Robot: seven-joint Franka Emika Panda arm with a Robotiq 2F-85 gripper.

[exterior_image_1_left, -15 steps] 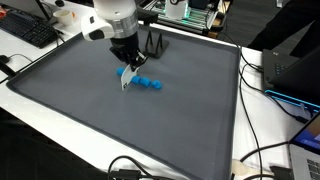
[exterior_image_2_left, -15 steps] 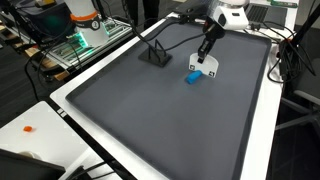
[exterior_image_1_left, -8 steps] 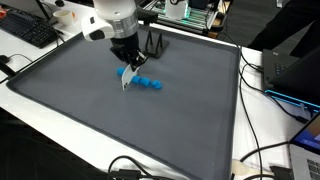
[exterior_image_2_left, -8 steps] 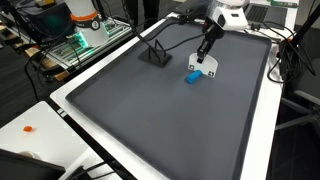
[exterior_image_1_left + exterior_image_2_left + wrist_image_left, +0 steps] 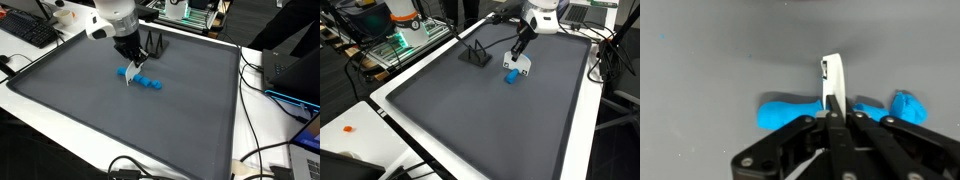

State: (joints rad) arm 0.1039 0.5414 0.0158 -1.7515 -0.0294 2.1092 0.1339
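Currently your gripper (image 5: 832, 118) has its fingers pinched together on a thin white scraper (image 5: 833, 78), which juts out past the fingertips and shows edge-on in the wrist view. The scraper hangs right over the lumpy blue dough (image 5: 790, 110), near its middle; whether the two touch cannot be told. The blue dough lies flat on the gray mat (image 5: 150, 130). A black wire stand (image 5: 155, 45) sits near the blue dough, toward the mat's edge. A black keyboard (image 5: 25, 30) lies well apart from the blue dough, off the mat.
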